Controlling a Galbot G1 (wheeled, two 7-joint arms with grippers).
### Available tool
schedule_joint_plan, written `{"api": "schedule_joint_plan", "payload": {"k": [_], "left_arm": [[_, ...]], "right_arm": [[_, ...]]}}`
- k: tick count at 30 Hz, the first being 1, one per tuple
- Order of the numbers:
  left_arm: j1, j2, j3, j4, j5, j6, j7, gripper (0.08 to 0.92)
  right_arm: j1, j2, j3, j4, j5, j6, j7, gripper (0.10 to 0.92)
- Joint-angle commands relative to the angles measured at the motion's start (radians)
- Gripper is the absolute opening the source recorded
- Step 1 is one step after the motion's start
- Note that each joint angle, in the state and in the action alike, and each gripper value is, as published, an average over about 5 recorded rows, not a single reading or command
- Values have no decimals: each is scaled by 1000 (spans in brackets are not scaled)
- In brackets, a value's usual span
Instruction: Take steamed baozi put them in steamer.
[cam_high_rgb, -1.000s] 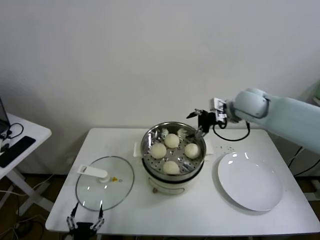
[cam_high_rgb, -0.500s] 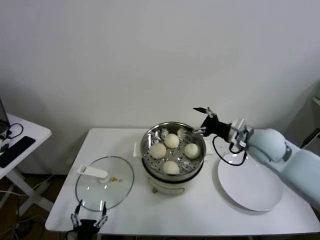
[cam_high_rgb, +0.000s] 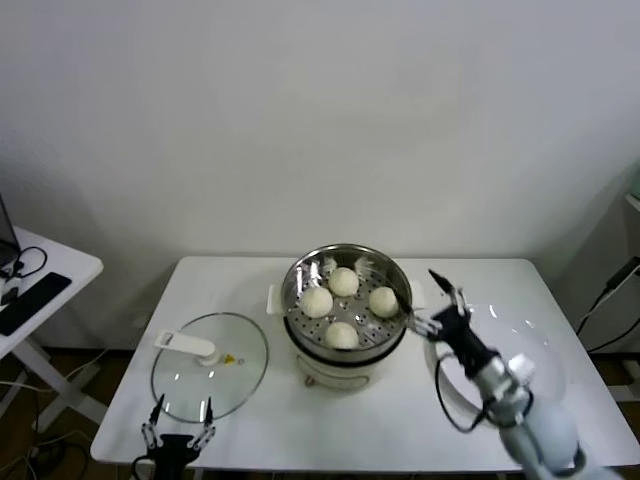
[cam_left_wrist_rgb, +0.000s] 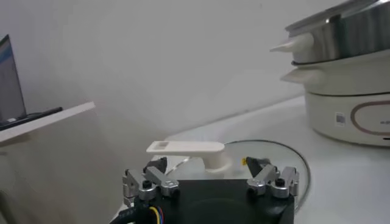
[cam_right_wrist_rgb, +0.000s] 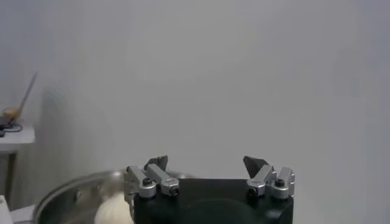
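Four steamed baozi are seen inside the steamer at the centre of the head view, set in a diamond on the perforated floor, apart from one another. The plate in the lower right of that view is bare, so the loading is judged complete.

The right gripper is placed just right of the steamer's rim, over the near edge of the plate, with its fingers spread wide and nothing between them; in its own wrist view the tips are shown parted, with the steamer's rim and one bun beyond them. The buns thus lie to the upper left of this claw in the head view, and it is by far the nearer arm to them. Being round, they offer no long axis to align with.

The left gripper is parked at the bottom left of the head view, just short of the glass lid, jaws wide and empty, with its white handle straight ahead.

Any coming move is judged to turn on the lid rather than the buns, for which the left arm is nearer.
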Motion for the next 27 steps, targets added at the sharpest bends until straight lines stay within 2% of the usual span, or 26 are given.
{"api": "schedule_joint_plan", "payload": {"k": [1, 9, 27], "left_arm": [[-1, 4, 0, 2, -8, -10, -2, 823], [2, 5, 1, -4, -12, -17, -4, 823], [-1, -3, 1, -11, -12, -5, -1, 823]], "right_arm": [[-467, 368, 192, 29, -141, 323, 27, 823], [-490, 420, 169, 8, -154, 364, 40, 823], [-469, 419, 157, -16, -152, 375, 38, 823]]}}
